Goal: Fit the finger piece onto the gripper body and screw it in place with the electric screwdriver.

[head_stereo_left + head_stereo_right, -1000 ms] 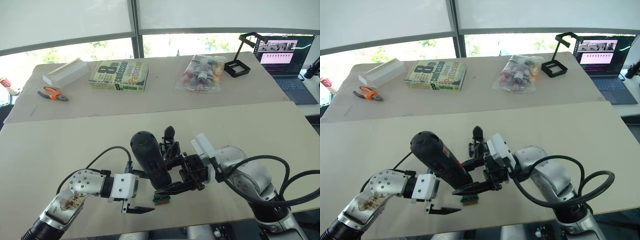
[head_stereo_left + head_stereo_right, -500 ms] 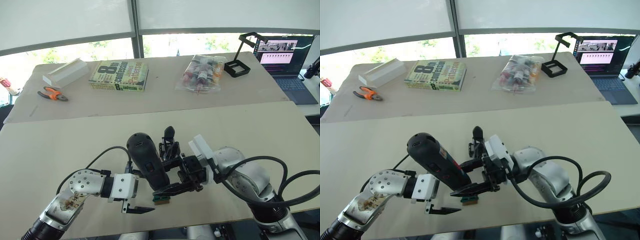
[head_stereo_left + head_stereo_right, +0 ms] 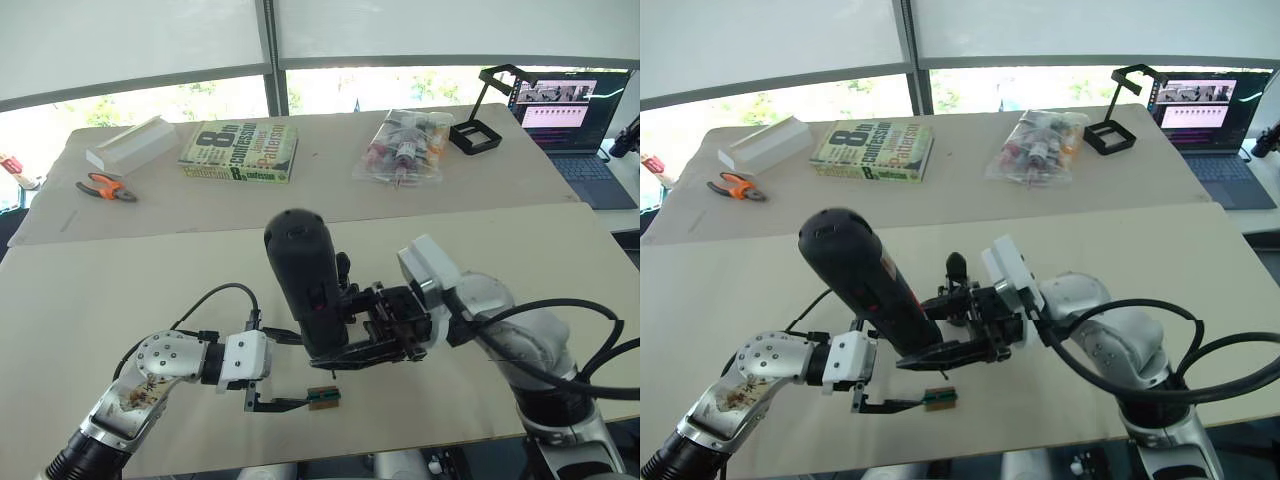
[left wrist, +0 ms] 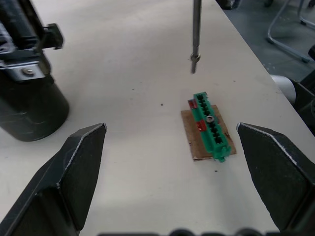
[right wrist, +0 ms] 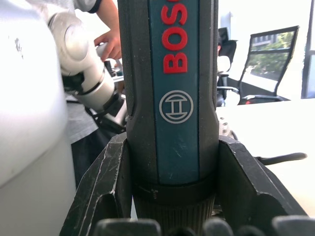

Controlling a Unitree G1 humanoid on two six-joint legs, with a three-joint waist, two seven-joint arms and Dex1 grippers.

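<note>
Matt black plastic electric screwdriver, thin metal bit, green plastic block, smooth pale table

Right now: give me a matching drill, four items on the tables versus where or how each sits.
Items:
1. electric screwdriver
2. green block
3. orange-handled pliers
4. book

States:
A. far table, by the white box
B. flat on brown card, between the left gripper fingers
C. clamped in the right gripper
D. far table, left of the bag

Pairs: 1-C, 2-B, 3-A, 4-D
</note>
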